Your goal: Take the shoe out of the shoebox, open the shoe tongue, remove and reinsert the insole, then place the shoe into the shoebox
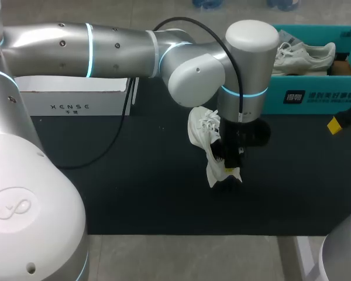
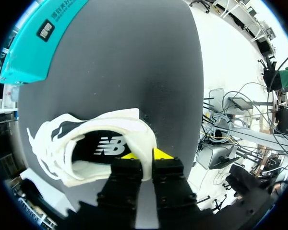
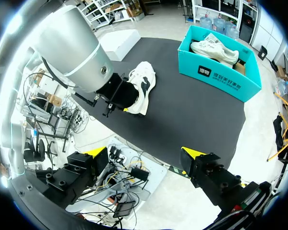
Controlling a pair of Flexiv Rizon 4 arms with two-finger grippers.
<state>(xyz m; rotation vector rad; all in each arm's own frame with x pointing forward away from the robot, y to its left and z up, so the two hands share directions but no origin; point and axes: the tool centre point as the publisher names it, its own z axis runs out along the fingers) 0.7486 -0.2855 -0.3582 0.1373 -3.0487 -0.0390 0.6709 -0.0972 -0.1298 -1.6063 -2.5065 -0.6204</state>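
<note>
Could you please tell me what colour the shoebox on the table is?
Teal shoebox, seen best in the right wrist view.

shoe (image 1: pixel 202 132): pretty much dead centre of the table (image 1: pixel 134 193), heel end pointing to about 5 o'clock

left gripper (image 2: pixel 145 154): right on the shoe's heel, one finger inside the rim and one outside, both touching it

shoebox (image 1: pixel 316 96): up at 1 o'clock from the shoe, in the table's far right corner, well apart

second shoe (image 1: pixel 304 57): lying inside the shoebox

flat box (image 1: pixel 76 98): off at 10 o'clock from the shoe, along the far left edge, also well apart

right gripper (image 3: pixel 144 155): out at 3 o'clock from the shoe, by the table's right edge, just on the shoebox's 6 o'clock side
</note>
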